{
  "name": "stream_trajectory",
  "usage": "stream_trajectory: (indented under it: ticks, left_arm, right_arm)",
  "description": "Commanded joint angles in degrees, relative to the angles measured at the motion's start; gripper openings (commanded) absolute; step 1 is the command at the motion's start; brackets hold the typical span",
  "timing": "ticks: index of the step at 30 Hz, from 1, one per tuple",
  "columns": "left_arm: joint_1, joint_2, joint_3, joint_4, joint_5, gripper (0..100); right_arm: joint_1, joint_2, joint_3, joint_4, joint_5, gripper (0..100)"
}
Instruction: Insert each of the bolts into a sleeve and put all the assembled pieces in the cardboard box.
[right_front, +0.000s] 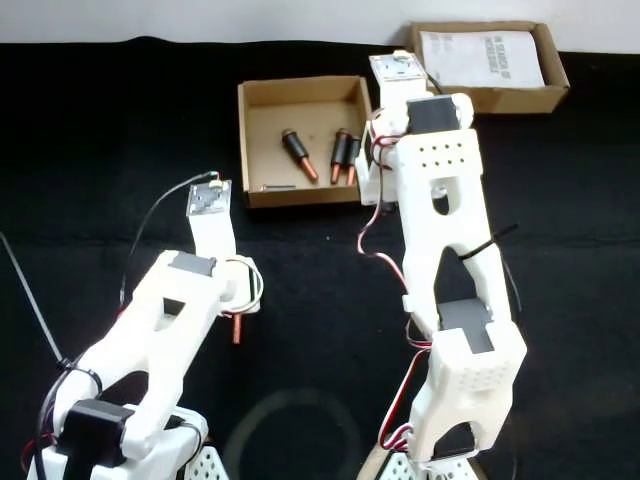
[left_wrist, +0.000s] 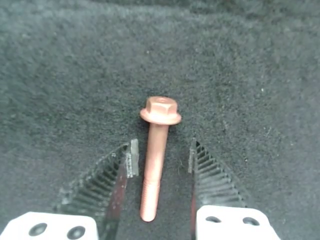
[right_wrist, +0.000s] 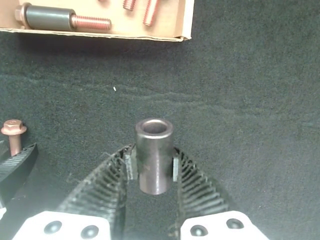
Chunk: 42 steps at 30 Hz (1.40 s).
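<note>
Here the left jaws stand open on either side of the copper bolt (left_wrist: 159, 145), which lies flat on the black tabletop (left_wrist: 75, 75), touching neither. The right jaws clamp a grey sleeve (right_wrist: 154, 155) above the tabletop, near the cardboard box (right_wrist: 100, 33).

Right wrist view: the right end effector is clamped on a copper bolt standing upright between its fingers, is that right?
Not quite. The right wrist view shows the right end effector clamped on a dark sleeve, a hollow metal tube with its open end up, not a copper bolt. The rest holds: it stands upright in that grip.
</note>
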Motion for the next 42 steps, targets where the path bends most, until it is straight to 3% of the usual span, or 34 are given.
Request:
stream_trajectory:
  ticks: [1,15,20,30,37,42]
  left_arm:
    - [0.3,3.6,-1.1,-0.6,0.2,18]
    - [-0.5,16.7,-12.4,2.3,0.4,18]
    - [-0.6,18.2,-14.0,3.8,0.3,1]
    - [-0.3,18.1,-16.7,5.0,0.3,1]
    - [-0.3,1.3,-33.7,18.2,2.2,1]
    - [1.3,-14.8,-40.0,20.7,2.6,1]
  right_arm:
    - [0.5,-4.4,-2.9,0.2,0.6,0.6]
    - [0.6,-4.6,-2.9,0.4,0.6,0.6]
    - [0.6,-5.0,-2.9,0.1,0.6,0.6]
    - [0.6,-7.3,-2.3,0.4,1.9,0.6]
    - [0.5,-10.1,-2.5,0.3,2.1,0.6]
    - [0.2,-17.8,-2.4,0.0,2.1,0.6]
